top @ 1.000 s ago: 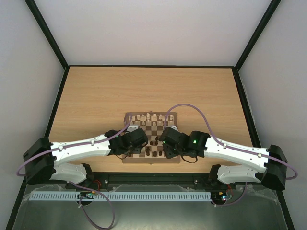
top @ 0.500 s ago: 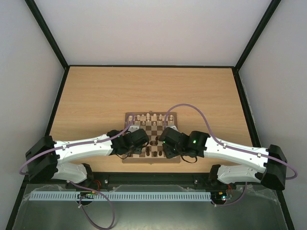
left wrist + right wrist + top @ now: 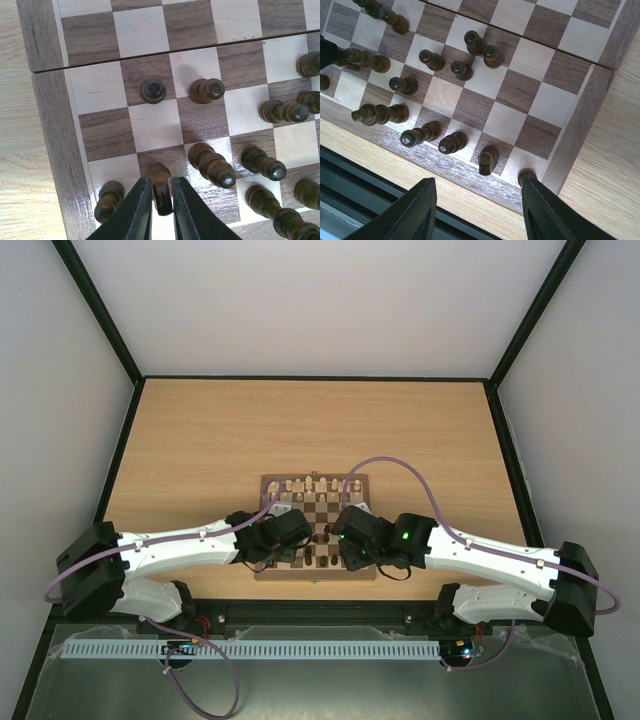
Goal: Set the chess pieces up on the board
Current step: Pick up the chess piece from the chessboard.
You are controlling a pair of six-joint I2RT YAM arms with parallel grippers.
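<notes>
Looked down into white-walled booth (image 3: 320, 300), black-framed, onto pale wood tabletop (image 3: 200, 440). Found board (image 3: 268, 483) at near middle of tabletop, between both wrists. Noted cream pieces (image 3: 310, 484) lined along far rank and dark pieces (image 3: 427, 59) crowded on near ranks. Stretched both arms inward from outer corners, elbows low. Held left gripper (image 3: 161, 200) just over board's near-left corner, jaws pinched on dark piece (image 3: 160, 182). Hung right gripper (image 3: 477, 192) above near-right edge, jaws apart, gripping nothing.

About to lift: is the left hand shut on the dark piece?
Shut. The left hand clamps the dark piece from both sides.
</notes>
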